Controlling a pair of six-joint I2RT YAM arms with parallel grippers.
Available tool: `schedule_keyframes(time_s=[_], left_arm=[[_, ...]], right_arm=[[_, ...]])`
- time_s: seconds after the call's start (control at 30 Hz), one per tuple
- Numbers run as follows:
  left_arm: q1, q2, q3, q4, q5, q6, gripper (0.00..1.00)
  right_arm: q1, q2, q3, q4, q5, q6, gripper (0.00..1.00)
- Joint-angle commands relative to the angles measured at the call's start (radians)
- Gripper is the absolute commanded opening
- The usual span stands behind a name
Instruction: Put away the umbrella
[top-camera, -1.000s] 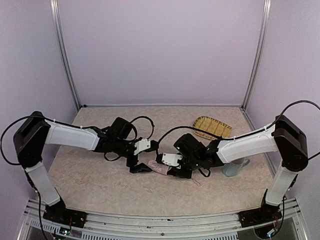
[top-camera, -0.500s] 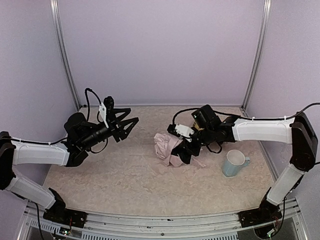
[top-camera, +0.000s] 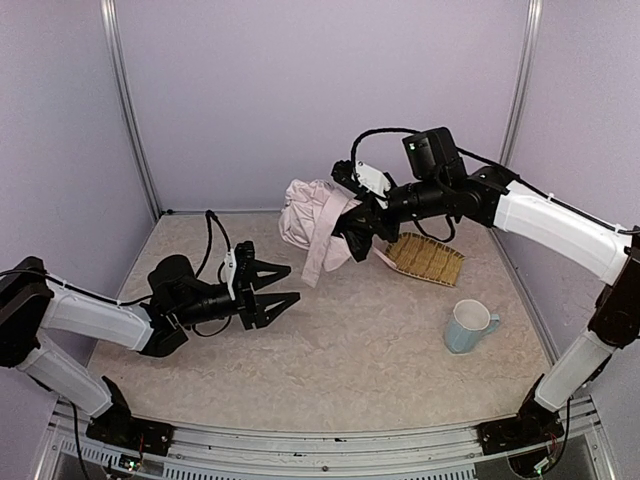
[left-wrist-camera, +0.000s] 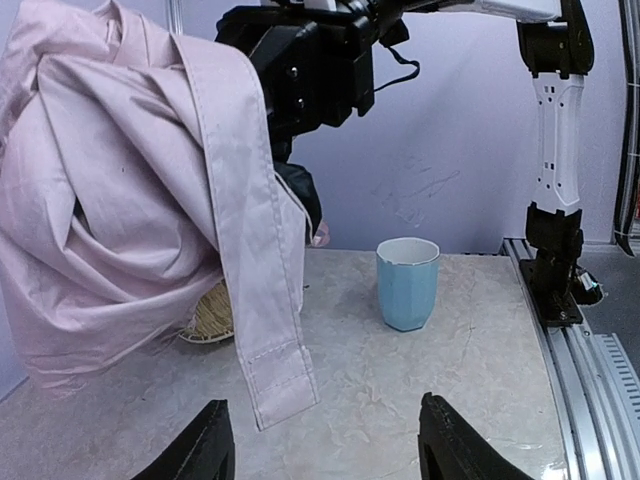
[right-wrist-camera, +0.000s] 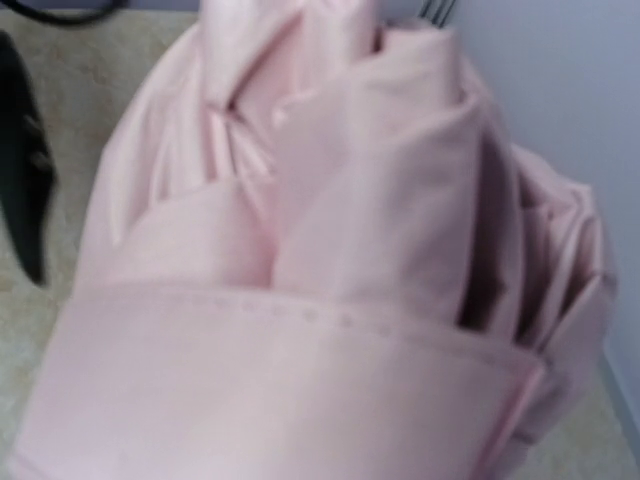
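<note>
The umbrella (top-camera: 308, 222) is a crumpled bundle of pale pink fabric with a strap hanging down, held high above the table's back middle. My right gripper (top-camera: 352, 222) is shut on it. The fabric fills the right wrist view (right-wrist-camera: 300, 300) and hides the fingers there. In the left wrist view the umbrella (left-wrist-camera: 130, 200) hangs at the upper left with its strap dangling. My left gripper (top-camera: 285, 285) is open and empty, over the table at the left, pointing right toward the umbrella. Its fingertips (left-wrist-camera: 200, 455) frame bare tabletop.
A woven bamboo tray (top-camera: 428, 257) lies at the back right, partly under the right arm. A pale blue mug (top-camera: 468, 327) stands right of centre, also in the left wrist view (left-wrist-camera: 407, 283). Metal frame posts stand at the back corners.
My right gripper has lifted the umbrella from the table up toward the back. My left arm drew back left and rose with its gripper open.
</note>
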Motion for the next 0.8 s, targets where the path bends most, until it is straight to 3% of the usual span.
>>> schedule_keyframes(time_s=[0.0,0.33,0.53,0.67,0.77], left_arm=[[0.006,0.069,0.076,0.064,0.041,-0.023,0.61],[0.006,0.179,0.193,0.049,0.076,-0.058,0.64],[-0.002,0.211,0.261,-0.052,0.129,-0.037,0.37],[-0.007,0.22,0.284,-0.105,0.144,-0.02,0.0],[0.002,0.199,0.258,-0.121,0.134,-0.006,0.0]], right_arm=[[0.006,0.001,0.084,-0.034,-0.054,-0.044,0.0],[0.014,-0.002,0.095,-0.029,-0.066,-0.05,0.0],[0.014,-0.015,0.082,-0.011,-0.065,-0.045,0.0],[0.014,-0.028,0.077,0.0,-0.064,-0.034,0.0],[0.01,-0.04,0.083,0.008,-0.046,-0.008,0.0]])
